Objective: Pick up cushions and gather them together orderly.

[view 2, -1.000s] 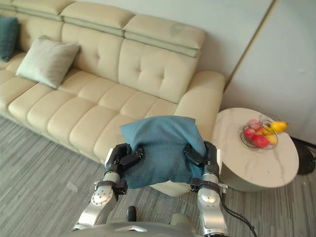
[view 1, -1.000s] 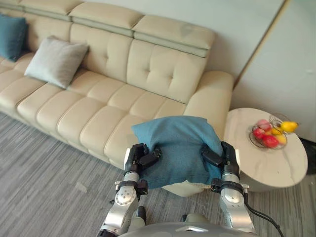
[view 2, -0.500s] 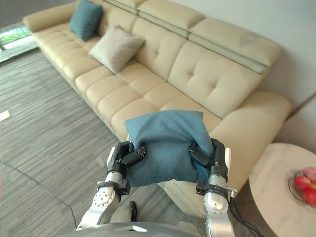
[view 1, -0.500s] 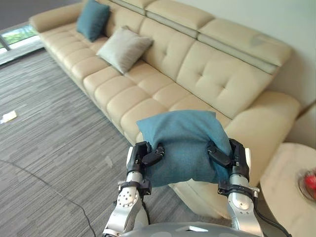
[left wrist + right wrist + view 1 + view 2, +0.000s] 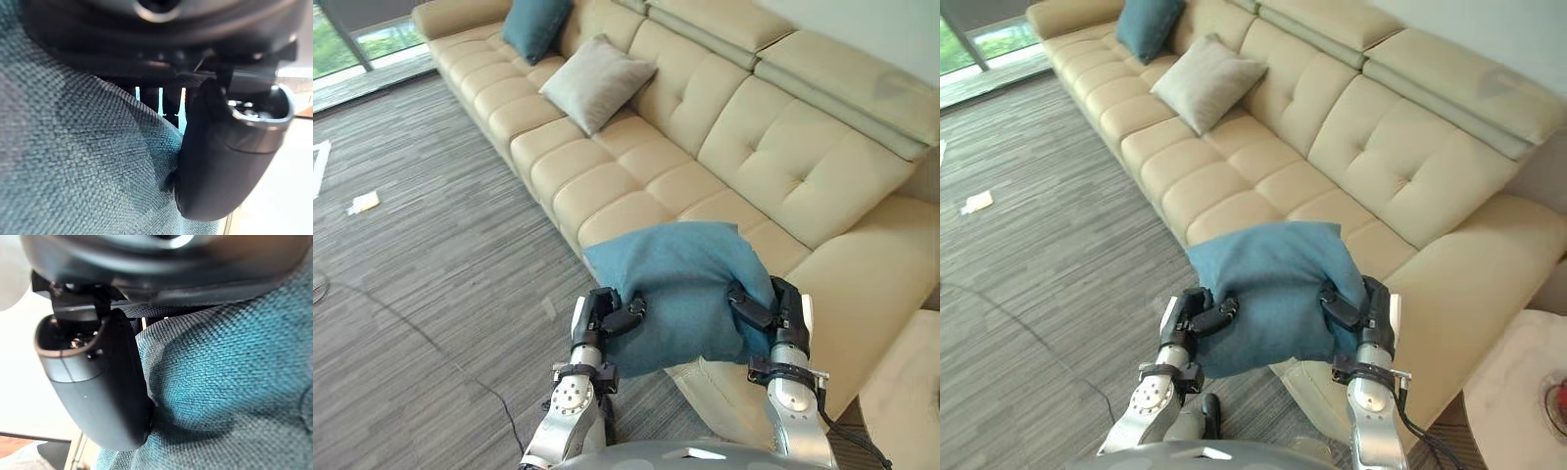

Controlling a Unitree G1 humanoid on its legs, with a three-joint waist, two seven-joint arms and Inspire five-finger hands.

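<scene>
I hold a teal cushion (image 5: 680,289) in front of me, lifted off the sofa's right end. My left hand (image 5: 602,318) grips its left edge and my right hand (image 5: 766,311) its right edge. Both thumbs press into the woven teal cloth (image 5: 88,161) (image 5: 230,377) in the wrist views. A grey cushion (image 5: 597,81) leans against the sofa back further along. Another teal cushion (image 5: 536,24) stands beyond it near the far end.
The long beige sofa (image 5: 636,166) runs from the far left to the near right. Its armrest (image 5: 881,264) lies just past my right hand. Grey striped carpet (image 5: 421,284) spreads to the left, with a paper scrap (image 5: 362,203) on it. A round side table's edge (image 5: 1513,392) sits at the right.
The camera has swung left along the sofa, so both far cushions sit more centrally and the side table has nearly left view. The held cushion stays between my hands.
</scene>
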